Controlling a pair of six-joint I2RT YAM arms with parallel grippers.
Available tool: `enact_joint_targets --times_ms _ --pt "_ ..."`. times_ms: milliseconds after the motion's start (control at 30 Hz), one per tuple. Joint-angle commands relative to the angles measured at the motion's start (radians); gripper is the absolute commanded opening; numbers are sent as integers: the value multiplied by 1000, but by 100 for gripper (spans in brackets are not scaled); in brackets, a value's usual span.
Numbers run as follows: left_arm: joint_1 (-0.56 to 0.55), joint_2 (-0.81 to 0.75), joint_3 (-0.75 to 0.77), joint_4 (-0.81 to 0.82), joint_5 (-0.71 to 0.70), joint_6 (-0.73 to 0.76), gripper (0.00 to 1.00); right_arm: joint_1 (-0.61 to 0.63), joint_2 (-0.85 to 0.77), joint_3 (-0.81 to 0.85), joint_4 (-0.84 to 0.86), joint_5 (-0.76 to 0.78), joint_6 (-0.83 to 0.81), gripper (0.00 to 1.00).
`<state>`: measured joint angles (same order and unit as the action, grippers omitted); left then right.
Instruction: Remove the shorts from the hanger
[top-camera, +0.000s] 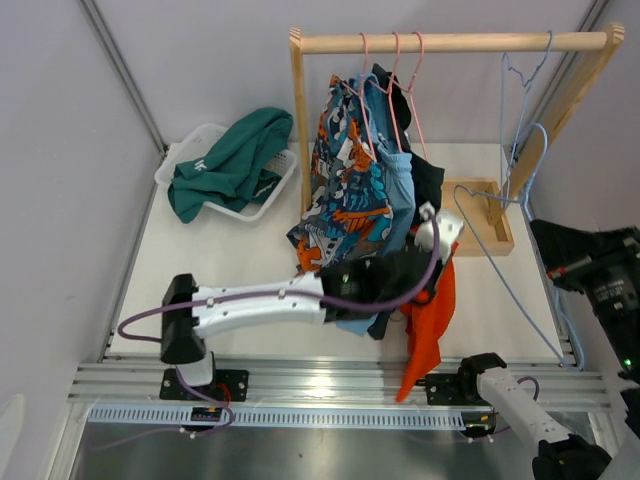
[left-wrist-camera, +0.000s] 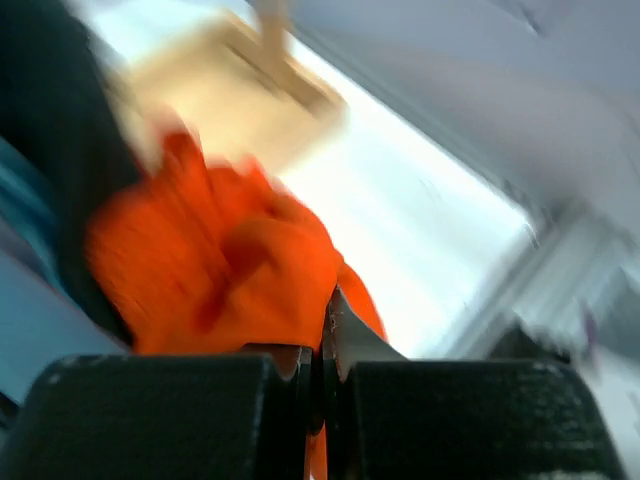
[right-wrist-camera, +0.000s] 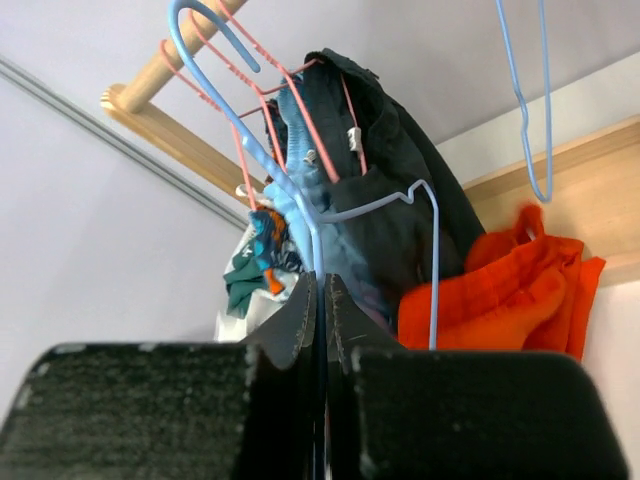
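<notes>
Left gripper (left-wrist-camera: 322, 318) pinched shut on orange-red shorts (left-wrist-camera: 220, 270), arm stretched rightward; right gripper (right-wrist-camera: 322, 290) clamps blue hanger (right-wrist-camera: 300, 212) wire, pointing sideways

Pale grey walls (top-camera: 200, 60) close in behind the wooden rack (top-camera: 470, 42), white tabletop (top-camera: 240, 250) bright beneath it — a white basket (top-camera: 283, 172) sits to the rack's left, aluminium rails (top-camera: 330, 380) running across well in front of it.

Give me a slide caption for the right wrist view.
Right gripper shut on the blue hanger, with near-black shorts and orange-red shorts behind.
</notes>
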<state>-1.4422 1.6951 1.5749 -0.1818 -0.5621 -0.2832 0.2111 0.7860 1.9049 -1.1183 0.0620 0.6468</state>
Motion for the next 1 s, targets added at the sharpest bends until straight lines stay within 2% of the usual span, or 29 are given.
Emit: enact_joint_targets --times_ms 0,67,200,233,267,300,400,433,533,567,667,767,967 --pt "124 95 255 -140 30 49 0 -4 -2 54 -118 -13 28 0" --pt "140 107 298 -177 39 55 0 -3 13 72 -101 -2 16 0" --pt "94 5 154 -180 59 -22 0 1 81 120 -17 36 -35 0" --pt "56 -65 13 -165 56 -40 0 1 97 121 10 42 -42 0" --pt "31 -99 -34 -162 36 -78 0 -1 136 123 64 47 -52 0" --pt "4 -138 -159 -172 24 -100 0 -1 157 132 89 53 -68 0" --pt "-128 -270 -287 -203 -24 -186 0 -1 238 144 188 88 -98 0" --pt "-206 -320 -326 -249 -42 -207 0 2 257 148 216 100 -114 0" --pt "-346 -365 -346 -397 -159 -345 0 -1 327 146 313 151 -133 0" --pt "-371 -388 -346 -506 -182 -423 0 -3 346 145 354 157 -141 0" --pt "-451 -429 -323 -680 -257 -546 0 -3 407 122 446 189 -159 0" --pt "-500 -457 -308 -748 -292 -592 0 -19 466 115 540 228 -173 0" --pt "-511 -476 -289 -798 -331 -633 0 -85 565 134 589 188 -147 0"
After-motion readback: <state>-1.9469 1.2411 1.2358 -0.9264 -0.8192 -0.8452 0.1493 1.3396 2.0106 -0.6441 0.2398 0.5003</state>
